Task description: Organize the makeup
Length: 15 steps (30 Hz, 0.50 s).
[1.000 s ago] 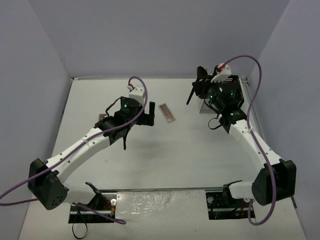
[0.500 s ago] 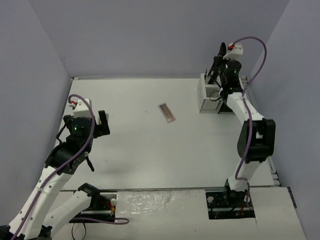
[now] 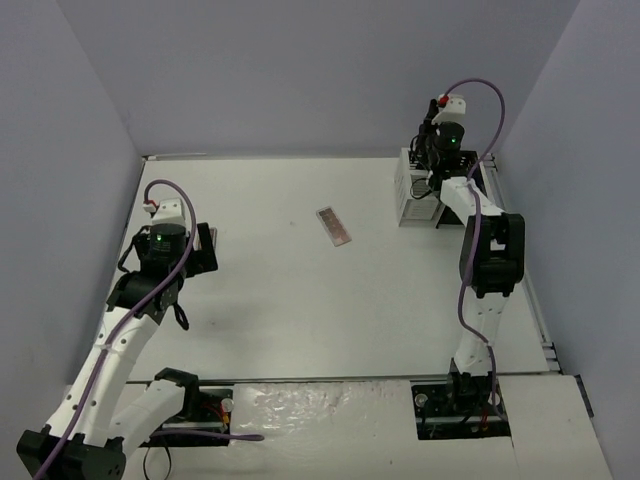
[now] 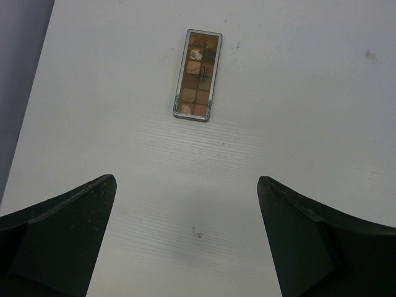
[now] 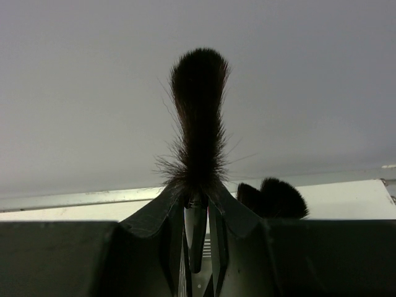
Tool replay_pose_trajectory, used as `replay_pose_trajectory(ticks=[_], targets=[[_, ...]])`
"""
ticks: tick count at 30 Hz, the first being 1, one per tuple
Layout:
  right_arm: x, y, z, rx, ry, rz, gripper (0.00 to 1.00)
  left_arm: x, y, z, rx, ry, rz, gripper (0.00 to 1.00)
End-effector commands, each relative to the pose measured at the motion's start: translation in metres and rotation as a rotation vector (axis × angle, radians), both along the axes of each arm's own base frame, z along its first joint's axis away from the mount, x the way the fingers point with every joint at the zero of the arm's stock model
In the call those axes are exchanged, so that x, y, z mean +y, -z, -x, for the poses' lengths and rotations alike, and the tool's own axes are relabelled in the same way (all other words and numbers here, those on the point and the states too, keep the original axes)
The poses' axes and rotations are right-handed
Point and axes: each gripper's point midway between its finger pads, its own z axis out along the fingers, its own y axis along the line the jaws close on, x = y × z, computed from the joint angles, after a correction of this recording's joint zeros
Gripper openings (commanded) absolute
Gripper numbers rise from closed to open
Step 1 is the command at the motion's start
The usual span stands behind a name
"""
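Black brush (image 5: 198, 111) stands upright in the right gripper (image 5: 197, 192), bristles flaring out above the fingertips, handle running down btwn them. The jaws are clenched on it just below the bristle head. A second brush (image 5: 276, 197) shows only its dark tuft, just behind & to the right of the right finger; rest is hidden. From the top cam the right gripper (image 3: 432, 148) sits at the far right of the table (image 3: 300, 320), over the white organizer box (image 3: 410, 190), arm stretched out long from its base. The brush is too small to pick out there.

Palette (image 4: 198, 74), flat & rectangular w/ rows of brown & pink-tan pans in a silvery frame, lies on the table ahead of the left gripper (image 4: 185, 179), near the table edge by the purple wall (image 4: 18, 62). Left gripper is released: both black fingers (image 4: 62, 247) spread wide, nothing btwn them, hanging above the table & apart from the palette. In the top cam the left gripper (image 3: 205, 250) is at the left side of the table, near the wall.

Mid-table palette (image 3: 335, 225) lies flat at an angle, roughly btwn the two grippers & well apart from both; can't tell whether it's the same one the left wrist cam sees
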Motion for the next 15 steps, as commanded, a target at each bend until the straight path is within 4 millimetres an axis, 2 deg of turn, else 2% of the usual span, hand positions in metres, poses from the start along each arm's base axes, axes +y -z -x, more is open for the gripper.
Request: replay_pose_trajectory(ticks=[1,3,4,6,8,10,12,15], targets=[[0.0,-0.033,-0.002,-0.099,-0.009,-0.019,0.08,-0.004,-0.014,-0.012,-0.05,0.0,0.073,0.97],[0.001,-0.026,0.002,-0.083,-0.02,-0.028,0.14,-0.002,-0.012,-0.013,-0.037,-0.007,0.071,0.97],[0.003,-0.029,0.005,-0.081,-0.032,-0.033,0.24,-0.001,-0.01,-0.013,-0.029,-0.008,0.07,0.97],[0.008,-0.042,0.013,-0.075,-0.053,-0.045,0.49,-0.001,-0.007,-0.013,-0.016,-0.011,0.069,0.97],[0.012,-0.045,0.022,-0.04,-0.07,-0.056,0.63,-0.001,-0.005,-0.014,-0.012,-0.015,0.073,0.97],[0.017,-0.065,0.038,-0.039,-0.095,-0.057,0.77,0.0,-0.003,-0.016,-0.006,-0.019,0.078,0.97],[0.016,-0.072,0.052,-0.02,-0.085,-0.066,0.82,0.0,-0.001,-0.016,0.005,-0.02,0.077,0.97],[0.014,-0.1,0.088,-0.024,-0.075,-0.101,0.9,-0.001,0.007,-0.018,0.037,-0.016,0.066,0.97]])
